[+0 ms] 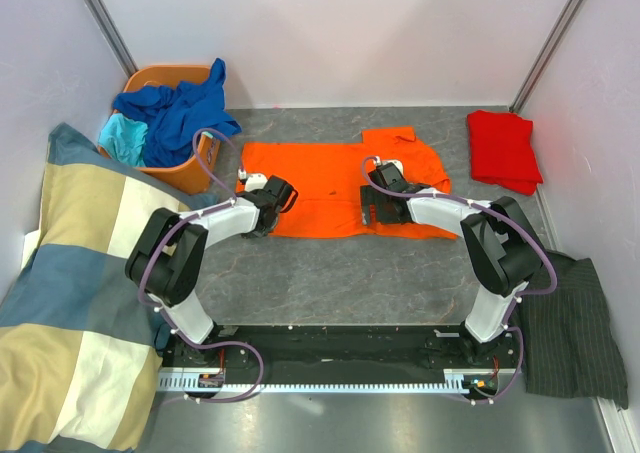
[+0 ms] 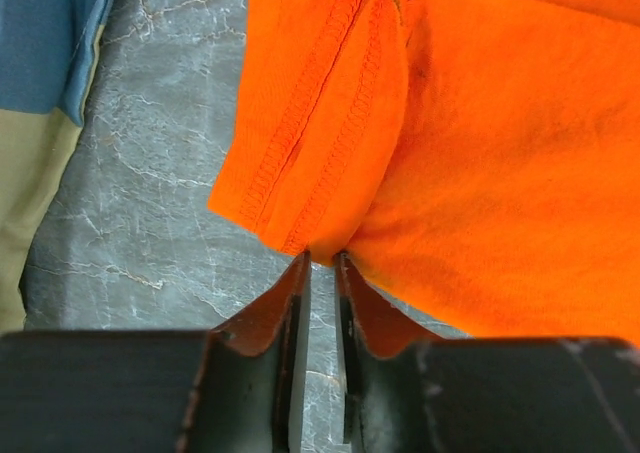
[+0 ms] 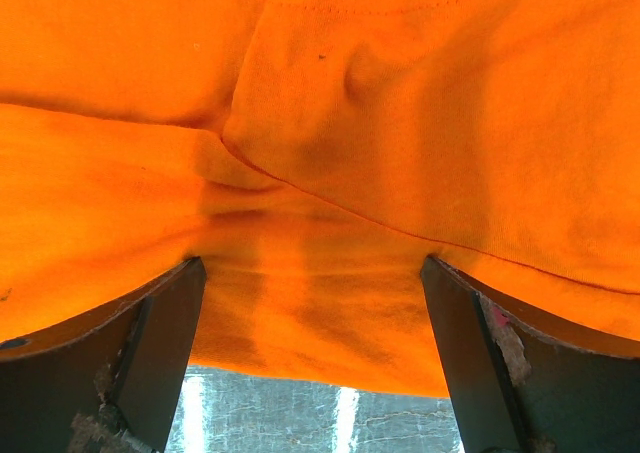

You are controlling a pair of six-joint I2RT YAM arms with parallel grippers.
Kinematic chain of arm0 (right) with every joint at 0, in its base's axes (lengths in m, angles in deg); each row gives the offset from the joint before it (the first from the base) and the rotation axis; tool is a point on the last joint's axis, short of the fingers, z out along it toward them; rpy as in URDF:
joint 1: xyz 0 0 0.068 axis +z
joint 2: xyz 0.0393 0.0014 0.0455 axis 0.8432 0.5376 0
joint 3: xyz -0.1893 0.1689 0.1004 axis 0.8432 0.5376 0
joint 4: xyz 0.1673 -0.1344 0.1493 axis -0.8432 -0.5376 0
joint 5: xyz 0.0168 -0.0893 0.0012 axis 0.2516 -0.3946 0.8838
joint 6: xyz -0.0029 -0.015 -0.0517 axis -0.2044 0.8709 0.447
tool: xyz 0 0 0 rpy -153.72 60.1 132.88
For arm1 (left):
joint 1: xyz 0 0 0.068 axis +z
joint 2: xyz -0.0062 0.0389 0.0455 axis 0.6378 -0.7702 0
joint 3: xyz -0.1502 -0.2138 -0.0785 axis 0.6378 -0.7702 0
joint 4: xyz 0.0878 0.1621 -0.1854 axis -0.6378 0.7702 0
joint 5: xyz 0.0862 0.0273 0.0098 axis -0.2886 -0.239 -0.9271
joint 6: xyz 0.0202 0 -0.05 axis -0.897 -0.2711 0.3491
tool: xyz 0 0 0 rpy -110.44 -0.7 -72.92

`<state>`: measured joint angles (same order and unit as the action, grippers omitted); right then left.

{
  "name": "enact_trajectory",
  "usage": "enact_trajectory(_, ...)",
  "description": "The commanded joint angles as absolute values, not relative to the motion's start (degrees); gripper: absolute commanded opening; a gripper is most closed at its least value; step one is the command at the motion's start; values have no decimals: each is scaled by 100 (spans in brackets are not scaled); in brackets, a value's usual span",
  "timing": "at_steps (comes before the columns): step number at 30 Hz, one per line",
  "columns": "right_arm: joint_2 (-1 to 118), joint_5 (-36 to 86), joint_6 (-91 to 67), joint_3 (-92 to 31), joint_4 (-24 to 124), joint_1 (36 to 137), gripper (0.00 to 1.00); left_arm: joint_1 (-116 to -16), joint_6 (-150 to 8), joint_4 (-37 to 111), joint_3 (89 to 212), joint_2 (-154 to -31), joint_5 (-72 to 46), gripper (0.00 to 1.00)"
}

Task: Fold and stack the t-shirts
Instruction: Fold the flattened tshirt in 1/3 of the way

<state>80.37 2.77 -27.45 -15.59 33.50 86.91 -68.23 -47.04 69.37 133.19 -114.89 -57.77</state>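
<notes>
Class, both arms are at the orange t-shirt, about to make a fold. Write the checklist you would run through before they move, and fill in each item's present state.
1. Left gripper is at a corner of the orange t-shirt: ok, its tips meet the hemmed corner.
2. Left gripper really has cloth pinched: cannot tell. The jaws are nearly together, but only a bit of the cloth's edge shows between them.
3. Right gripper has a hold: not ok. The jaws stand wide open with the shirt lying unpinched between them.
4. Room to fold toward the arms: ok, bare table lies on the shirt's near side.
5. Red t-shirt is out of the way: ok, it lies apart at the far right.
</notes>
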Motion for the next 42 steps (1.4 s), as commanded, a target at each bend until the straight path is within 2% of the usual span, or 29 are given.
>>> enact_trajectory(1, 8303, 103, -2560, -1251, 2565, 8675, 98, -6776, -4417, 6878, 13428, -11565, -6006, 14)
enact_trajectory(4, 8312, 112, -2551, -1251, 2565, 8683, 98, -6776, -4408, 6878, 13411, -11557, -6006, 2)
enact_trajectory(19, 8374, 112, -2569, -1295, 2556, 8683, 98, -6425, -4794, 7001, 13288, -10854, -6208, 2)
enact_trajectory(42, 8409, 112, -2560, -1339, 2521, 8683, 98, -5747, -4935, 7088, 13244, -10976, -6393, 2)
